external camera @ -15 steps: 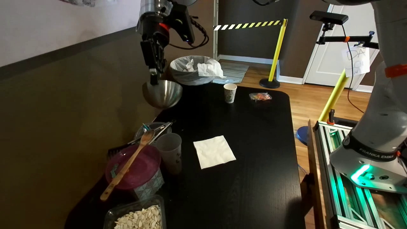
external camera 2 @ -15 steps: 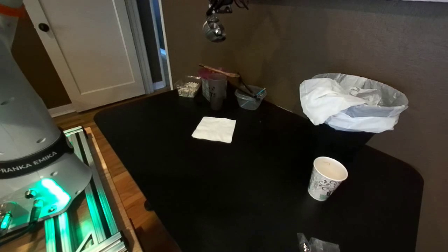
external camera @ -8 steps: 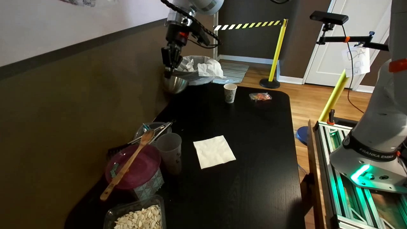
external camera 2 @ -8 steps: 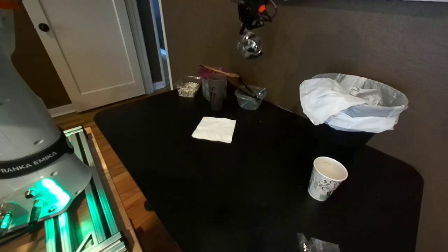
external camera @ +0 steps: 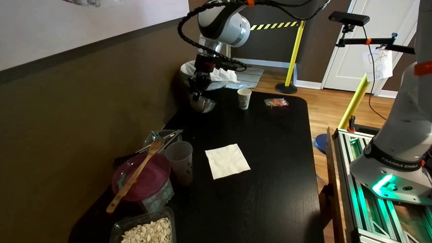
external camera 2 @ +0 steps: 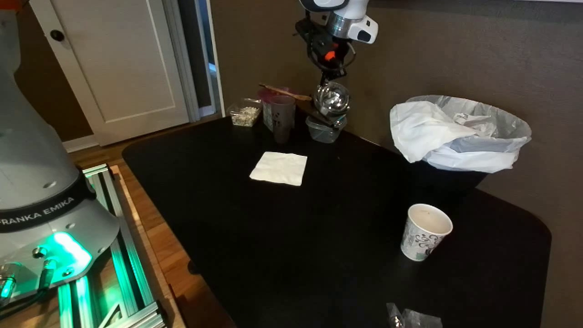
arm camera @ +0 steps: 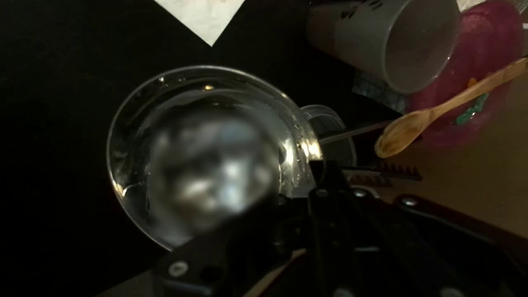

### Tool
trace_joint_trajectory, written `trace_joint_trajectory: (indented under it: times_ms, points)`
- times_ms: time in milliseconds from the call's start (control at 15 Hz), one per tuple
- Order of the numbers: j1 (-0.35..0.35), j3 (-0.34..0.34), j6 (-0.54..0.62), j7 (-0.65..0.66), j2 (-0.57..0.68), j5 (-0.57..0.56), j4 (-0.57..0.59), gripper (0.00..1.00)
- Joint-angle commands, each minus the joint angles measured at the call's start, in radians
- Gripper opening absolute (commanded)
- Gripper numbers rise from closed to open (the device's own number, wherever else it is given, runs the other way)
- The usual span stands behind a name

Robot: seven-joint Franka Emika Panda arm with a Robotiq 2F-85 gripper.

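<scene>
As the arm (external camera: pixel 224 27) was stretched over the black table (external camera: pixel 270 189), in an exterior view the gripper (external camera: pixel 195 97) had its fingers closed on the rim of a metal bowl (external camera: pixel 205 105), which hung near the wall (external camera: pixel 84 111). Also in an exterior view, a paper cup (external camera 2: pixel 423 234) stood upright, well apart from the bowl. In the wrist view, the metal bowl showed its open mouth, its inside being blurred; its rim hid part of a clear container (arm camera: pixel 330 121), and a wooden spoon (arm camera: pixel 453 100) lay across a pink dish (arm camera: pixel 495 35).
</scene>
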Motion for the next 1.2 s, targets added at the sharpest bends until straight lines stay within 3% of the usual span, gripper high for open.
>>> trace_joint_trajectory:
  times_ms: [0,333,667,933,1133]
  points:
    - [-0.024,0.026,0.002,0.012,-0.004,-0.013,0.0,0.01]
    - [0.05,-0.057,0.226,0.251,0.041,-0.302,-0.056,0.01]
    - [0.109,-0.134,0.212,0.456,0.11,-0.569,-0.087,0.01]
    - [0.064,-0.084,0.148,0.386,0.163,-0.541,-0.045,0.01]
    - [0.063,-0.105,0.183,0.391,0.223,-0.568,-0.005,0.01]
